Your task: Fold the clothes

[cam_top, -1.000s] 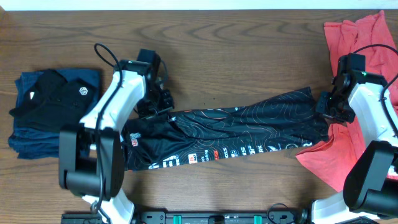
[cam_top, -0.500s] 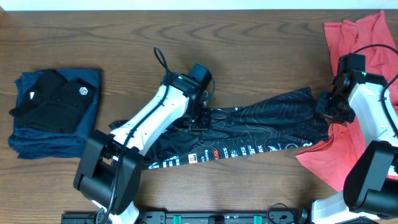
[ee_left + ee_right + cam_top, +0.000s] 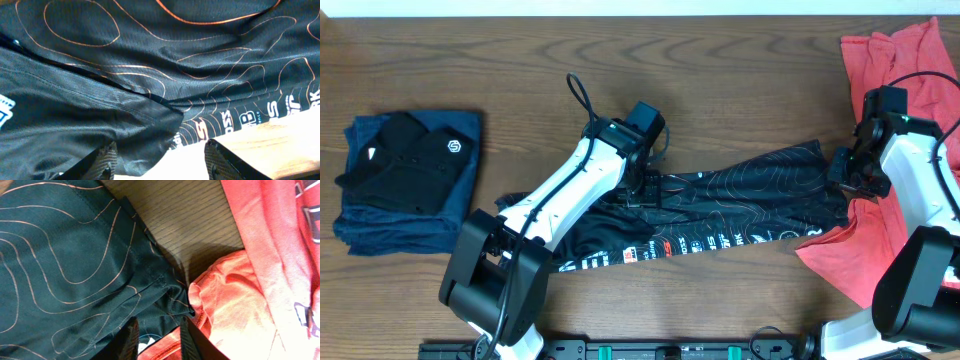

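The black shirt (image 3: 740,195) with thin wavy lines lies stretched across the middle of the table, its left end folded over toward the centre. My left gripper (image 3: 648,188) hovers over that folded part. In the left wrist view the left gripper (image 3: 162,162) is open, with the fold's edge (image 3: 150,115) lying loose just below the jaws. My right gripper (image 3: 840,170) sits at the shirt's right end. In the right wrist view the right gripper (image 3: 160,340) is partly open at the black shirt's (image 3: 60,255) bunched corner, beside coral-red cloth (image 3: 250,280).
A folded stack of navy and black garments (image 3: 405,180) rests at the far left. Coral-red T-shirts (image 3: 905,60) are heaped at the right edge, partly under my right arm. Bare wooden table (image 3: 720,80) shows behind the shirt.
My left gripper carried the shirt's left end rightward over the middle, then opened and let it go. The right gripper stayed in place on the right end.
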Tool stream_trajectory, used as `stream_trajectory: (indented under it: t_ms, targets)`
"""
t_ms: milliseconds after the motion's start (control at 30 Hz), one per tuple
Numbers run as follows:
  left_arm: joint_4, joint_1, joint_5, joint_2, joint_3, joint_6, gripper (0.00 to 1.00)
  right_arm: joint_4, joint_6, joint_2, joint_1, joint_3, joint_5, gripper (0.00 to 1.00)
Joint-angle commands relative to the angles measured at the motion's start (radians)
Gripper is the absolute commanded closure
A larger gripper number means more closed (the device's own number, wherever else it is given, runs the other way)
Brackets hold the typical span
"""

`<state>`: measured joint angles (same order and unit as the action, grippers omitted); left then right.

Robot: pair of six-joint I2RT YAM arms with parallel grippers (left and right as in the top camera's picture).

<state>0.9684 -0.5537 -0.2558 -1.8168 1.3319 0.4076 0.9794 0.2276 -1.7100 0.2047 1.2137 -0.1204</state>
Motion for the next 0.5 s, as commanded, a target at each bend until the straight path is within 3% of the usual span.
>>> stream_trajectory:
  t_ms: [0,167,267,467]
  targets:
    - [0.001,-0.004,0.014,-0.005,0.011,0.005,0.41,0.013,0.002,0.018,0.011,0.003,0.019,0.72]
    - [0.003,-0.002,0.014,-0.003,0.011,-0.006,0.41,0.01,-0.046,0.018,0.011,0.003,0.028,0.62]
    - [0.018,0.006,0.014,0.0,0.011,-0.026,0.41,0.006,-0.167,0.018,0.011,0.003,0.111,0.59]
    - [0.111,0.034,0.046,0.001,0.011,0.021,0.41,-0.034,-0.315,0.018,0.022,0.004,0.121,0.41]
